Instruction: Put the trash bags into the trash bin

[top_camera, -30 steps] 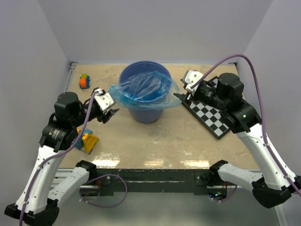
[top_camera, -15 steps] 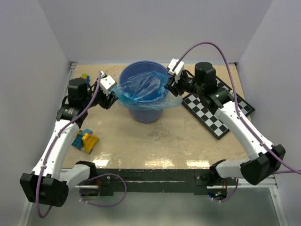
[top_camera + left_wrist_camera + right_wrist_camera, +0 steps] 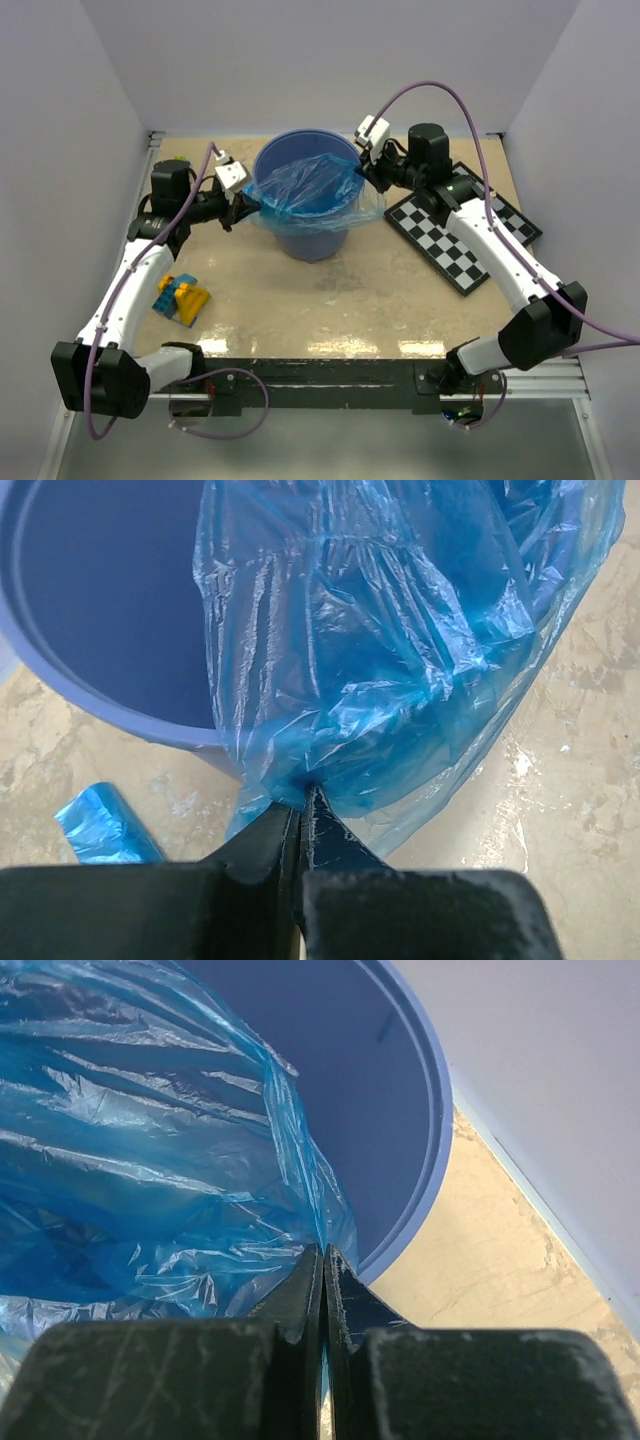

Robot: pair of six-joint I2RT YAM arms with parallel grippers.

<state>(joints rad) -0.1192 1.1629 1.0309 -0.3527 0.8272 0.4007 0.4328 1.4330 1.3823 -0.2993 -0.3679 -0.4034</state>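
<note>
The trash bin point(image 3: 305, 238) is located at the upper centre of the top view, on the table point(image 3: 330, 300). A trash bag point(image 3: 312, 188) is draped across its mouth, with film spilling over the rim at left and right. The left gripper point(image 3: 303, 802) is clamped on a gathered fold of the bag at the bin's left rim, its jaws pinched together on the film. The right gripper point(image 3: 323, 1257) is likewise clamped on the bag edge at the right rim. A chessboard point(image 3: 465, 235) is located right of the bin; toy blocks point(image 3: 180, 298) lie at lower left.
</note>
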